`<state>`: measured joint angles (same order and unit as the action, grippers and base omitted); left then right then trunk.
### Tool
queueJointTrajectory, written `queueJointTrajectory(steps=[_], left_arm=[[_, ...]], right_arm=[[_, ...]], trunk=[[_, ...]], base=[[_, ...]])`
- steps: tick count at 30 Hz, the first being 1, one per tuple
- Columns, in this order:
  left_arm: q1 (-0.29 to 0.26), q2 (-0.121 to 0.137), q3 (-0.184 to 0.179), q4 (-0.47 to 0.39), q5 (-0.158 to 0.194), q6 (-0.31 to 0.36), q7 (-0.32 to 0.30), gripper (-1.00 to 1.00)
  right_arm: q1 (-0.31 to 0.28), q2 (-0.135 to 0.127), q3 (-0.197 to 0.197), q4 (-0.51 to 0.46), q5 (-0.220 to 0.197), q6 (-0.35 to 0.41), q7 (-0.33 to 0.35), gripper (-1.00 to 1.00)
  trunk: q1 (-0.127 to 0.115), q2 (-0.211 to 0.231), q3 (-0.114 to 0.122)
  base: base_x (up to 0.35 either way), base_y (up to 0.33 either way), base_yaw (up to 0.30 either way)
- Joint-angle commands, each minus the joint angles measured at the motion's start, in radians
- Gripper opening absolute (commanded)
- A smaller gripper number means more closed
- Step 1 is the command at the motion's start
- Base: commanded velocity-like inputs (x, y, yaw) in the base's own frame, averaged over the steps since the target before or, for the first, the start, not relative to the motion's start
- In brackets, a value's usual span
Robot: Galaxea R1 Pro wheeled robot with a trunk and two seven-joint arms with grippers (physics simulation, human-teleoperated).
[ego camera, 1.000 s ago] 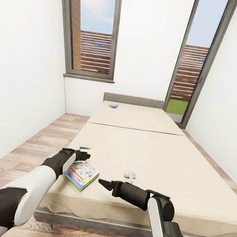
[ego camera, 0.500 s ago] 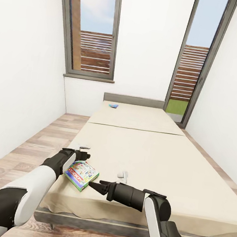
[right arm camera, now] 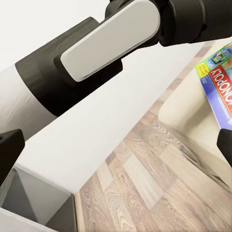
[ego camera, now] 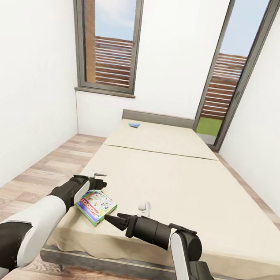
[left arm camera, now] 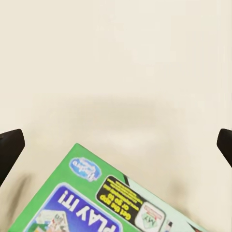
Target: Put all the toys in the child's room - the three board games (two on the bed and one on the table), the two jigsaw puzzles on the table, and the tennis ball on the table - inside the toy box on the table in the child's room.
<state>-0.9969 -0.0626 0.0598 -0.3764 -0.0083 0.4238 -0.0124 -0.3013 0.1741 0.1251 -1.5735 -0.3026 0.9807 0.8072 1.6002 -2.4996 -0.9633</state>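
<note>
The step in hand looks like the pick-up of the first board game from the bed [ego camera: 174,180], well before any carrying to the toy box. The green-edged Monopoly box [ego camera: 97,206] lies flat near the bed's front left corner, turned askew to the mattress edge, with its printed lid up.

The left claw [ego camera: 90,181] hangs just behind the Monopoly box, over its far left corner. In the left wrist view its two dark fingertips [left arm camera: 9,147] stand wide apart at either edge of the picture, so this claw is open, and the Monopoly box [left arm camera: 104,203] sits between and beyond them, only its corner reaching into the gap. Nothing is gripped.

The right claw [ego camera: 111,220] points at the Monopoly box from the other side, its tips touching or just short of the box's near right edge; I cannot tell which. In the right wrist view its tips [right arm camera: 10,145] also stand wide apart, so it is open too, and the Monopoly box [right arm camera: 218,82] shows past them beside the left forearm [right arm camera: 96,43].

My reading is that the next move needs one claw centred on an edge of the Monopoly box, since a flat box lying on a soft mattress offers little to bite; sliding it past the mattress edge may help.

A second game, the small blue box [ego camera: 134,124], lies far beyond the Monopoly box, near the grey headboard [ego camera: 158,118]
</note>
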Motion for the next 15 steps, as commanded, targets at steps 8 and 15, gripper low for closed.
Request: queueJointTrajectory(steps=[8, 15], left_arm=[[0.000, -0.001, 0.006, -0.001, -0.001, 0.010, 0.006, 1.00], [0.000, -0.006, 0.008, -0.002, -0.002, 0.020, 0.012, 1.00]], right_arm=[[0.000, 0.000, -0.001, 0.000, 0.005, 0.003, 0.000, 1.00], [0.001, 0.000, -0.001, 0.000, 0.010, 0.002, -0.001, 1.00]], trunk=[[0.000, 0.000, -0.001], [0.000, 0.000, -0.001]], base=[[0.000, 0.000, 0.000], [0.000, 0.000, 0.000]])
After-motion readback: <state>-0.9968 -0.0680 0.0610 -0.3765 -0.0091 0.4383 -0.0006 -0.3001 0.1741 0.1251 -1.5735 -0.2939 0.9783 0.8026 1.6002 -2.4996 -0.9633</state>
